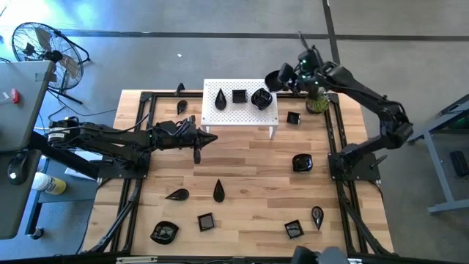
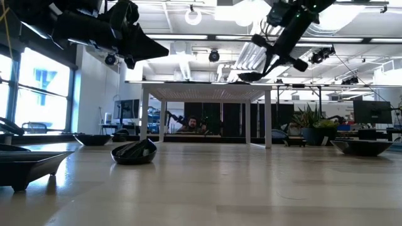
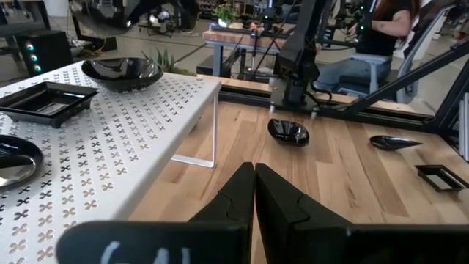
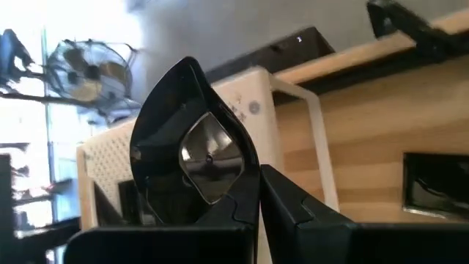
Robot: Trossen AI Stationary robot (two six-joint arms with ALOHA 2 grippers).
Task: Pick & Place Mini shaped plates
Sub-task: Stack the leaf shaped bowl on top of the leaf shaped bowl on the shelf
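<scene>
My right gripper (image 4: pixel 256 194) pinches a rounded dish (image 4: pixel 194 147) by its rim, above the white stand's (image 1: pixel 249 117) far right corner. My left gripper (image 3: pixel 254 192), closed and empty, waits beside the stand's left edge over bare wood.

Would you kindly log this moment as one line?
right gripper: shut on rounded dish, above white stand | left gripper: shut, empty, beside stand | stand: three plates

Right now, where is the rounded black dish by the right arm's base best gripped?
By its raised rim, from straight above, one finger inside the rounded dish, one outside: it sits low and flat on the table, so a sideways hand likely finds little to pinch.
</scene>
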